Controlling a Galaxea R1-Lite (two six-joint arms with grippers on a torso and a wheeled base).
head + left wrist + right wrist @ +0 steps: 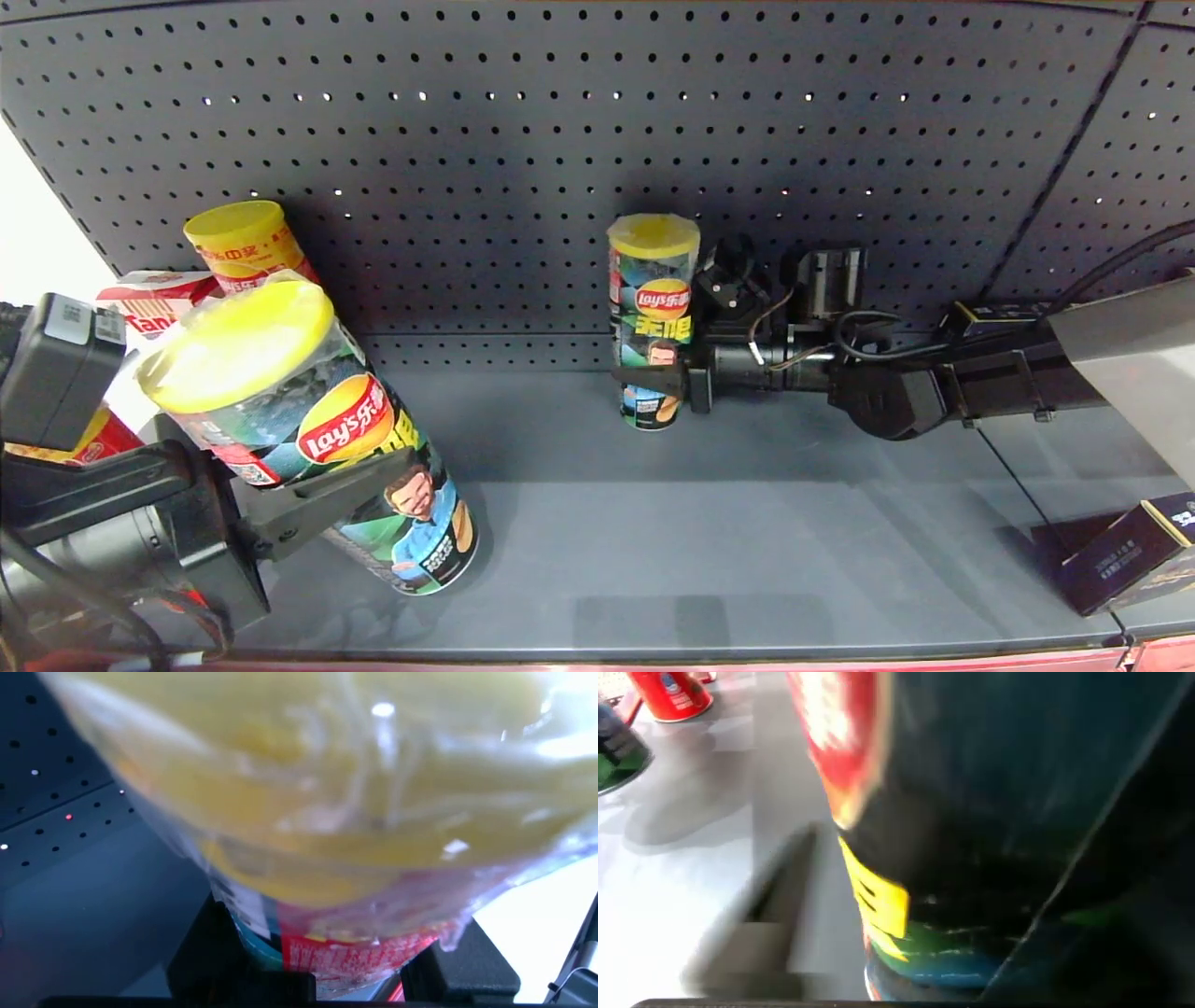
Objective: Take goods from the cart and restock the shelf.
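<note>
My left gripper (322, 490) is shut on a chips can (317, 420) with a yellow lid. The can is tilted over the front left of the shelf (747, 541), its base low near the shelf board. In the left wrist view the yellow lid (355, 793) looms close above the dark fingers (210, 952). My right gripper (658, 381) is closing on a second chips can (652, 317), which stands upright at the back of the shelf, close to the pegboard. The right wrist view shows that can (990, 840) very near, beside a blurred finger (757, 924).
A red can with a yellow lid (247, 245) and a red-and-white box (154, 301) stand at the back left. A dark box (1130, 555) lies at the front right. The pegboard wall (597, 140) closes the back. Bare shelf lies between the two chips cans.
</note>
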